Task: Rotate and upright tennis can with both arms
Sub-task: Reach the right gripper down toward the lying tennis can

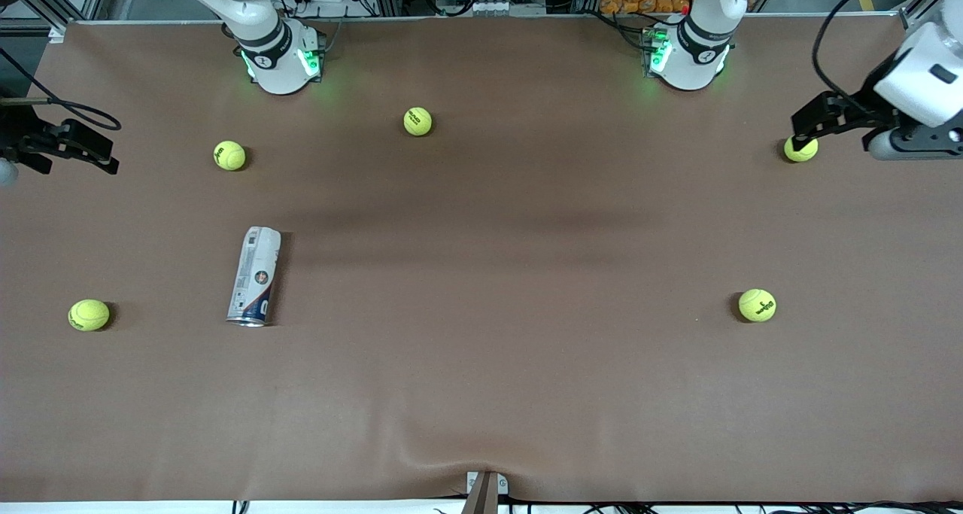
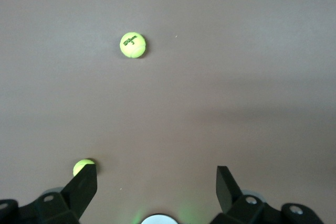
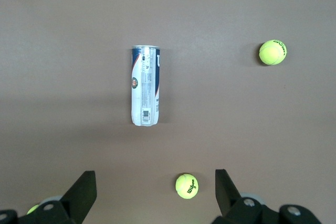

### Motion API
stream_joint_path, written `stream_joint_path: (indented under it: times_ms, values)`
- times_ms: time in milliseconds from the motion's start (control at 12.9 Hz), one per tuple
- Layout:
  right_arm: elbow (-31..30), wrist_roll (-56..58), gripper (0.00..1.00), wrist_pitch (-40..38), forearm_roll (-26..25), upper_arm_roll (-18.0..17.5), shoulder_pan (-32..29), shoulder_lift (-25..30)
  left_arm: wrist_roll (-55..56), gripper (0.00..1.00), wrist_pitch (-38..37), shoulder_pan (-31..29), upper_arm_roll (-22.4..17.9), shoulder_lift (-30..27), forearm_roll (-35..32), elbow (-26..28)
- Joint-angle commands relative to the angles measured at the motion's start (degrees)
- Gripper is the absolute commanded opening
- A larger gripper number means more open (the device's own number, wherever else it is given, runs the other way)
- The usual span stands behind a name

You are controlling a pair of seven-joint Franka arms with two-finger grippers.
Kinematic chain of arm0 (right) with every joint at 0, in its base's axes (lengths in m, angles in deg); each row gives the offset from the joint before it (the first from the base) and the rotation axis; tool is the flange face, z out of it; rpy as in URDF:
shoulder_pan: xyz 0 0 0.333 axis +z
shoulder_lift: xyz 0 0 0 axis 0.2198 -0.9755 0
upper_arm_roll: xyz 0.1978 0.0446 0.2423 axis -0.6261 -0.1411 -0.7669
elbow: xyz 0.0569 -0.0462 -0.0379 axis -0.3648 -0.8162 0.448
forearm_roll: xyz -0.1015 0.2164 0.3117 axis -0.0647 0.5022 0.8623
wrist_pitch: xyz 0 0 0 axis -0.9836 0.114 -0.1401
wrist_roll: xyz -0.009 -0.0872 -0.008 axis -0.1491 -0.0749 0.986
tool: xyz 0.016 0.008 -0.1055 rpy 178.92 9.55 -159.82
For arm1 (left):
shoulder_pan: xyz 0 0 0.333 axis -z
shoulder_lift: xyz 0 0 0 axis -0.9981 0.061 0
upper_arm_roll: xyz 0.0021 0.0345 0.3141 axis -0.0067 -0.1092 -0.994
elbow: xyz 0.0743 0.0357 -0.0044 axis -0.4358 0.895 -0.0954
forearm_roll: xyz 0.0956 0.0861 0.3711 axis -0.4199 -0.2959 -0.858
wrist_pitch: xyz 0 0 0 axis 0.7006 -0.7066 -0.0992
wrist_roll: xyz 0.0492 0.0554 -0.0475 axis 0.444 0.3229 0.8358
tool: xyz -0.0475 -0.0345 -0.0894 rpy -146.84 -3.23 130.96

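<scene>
Two claws spread wide and empty, left claw (image 2: 156, 182), right claw (image 3: 156, 188), tennis can (image 1: 255, 275) lying flat.

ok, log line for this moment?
can: lying, untouched | left gripper: open, over ball | right gripper: open, at table end | stage: not started

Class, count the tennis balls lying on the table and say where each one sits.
5. Two balls lie near the right arm's base, one at that arm's table end, one under the left gripper, and one nearer the camera.
</scene>
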Motion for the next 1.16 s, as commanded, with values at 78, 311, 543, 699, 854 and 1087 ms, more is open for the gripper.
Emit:
stream_joint_path:
  times_ms: [78,311,543,699,854,1087]
  values:
    - [-0.4,-0.64,1.0,-0.08,0.1,-0.54,-0.94,0.83,-1.51,1.0,-2.45,-0.91,0.35,-0.61,0.52,-2.12]
    - [-0.58,-0.64,1.0,-0.08,0.1,-0.54,-0.85,0.22,-1.33,1.0,-2.36,-0.21,0.53,0.18,0.09,-3.09]
    - [-0.93,-0.64,1.0,1.58,0.19,-0.63,-0.59,-7.92,-1.16,1.0,-2.45,-0.38,0.7,1.15,0.35,-2.65]
    - [-1.1,-0.64,1.0,4.47,0.19,-0.72,-0.33,-15.3,-0.98,1.0,-2.45,-0.21,0.88,1.24,0.44,-2.21]
    - [-2.5,-0.29,1.0,8.77,0.19,-0.8,-0.24,-20.24,-0.98,1.0,-2.36,-0.12,0.88,1.41,0.44,-2.12]
    - [-8.29,0.77,1.0,21.58,0.28,-0.98,-0.06,-24.2,-1.07,1.0,-2.36,-0.12,0.88,1.76,0.44,-1.95]
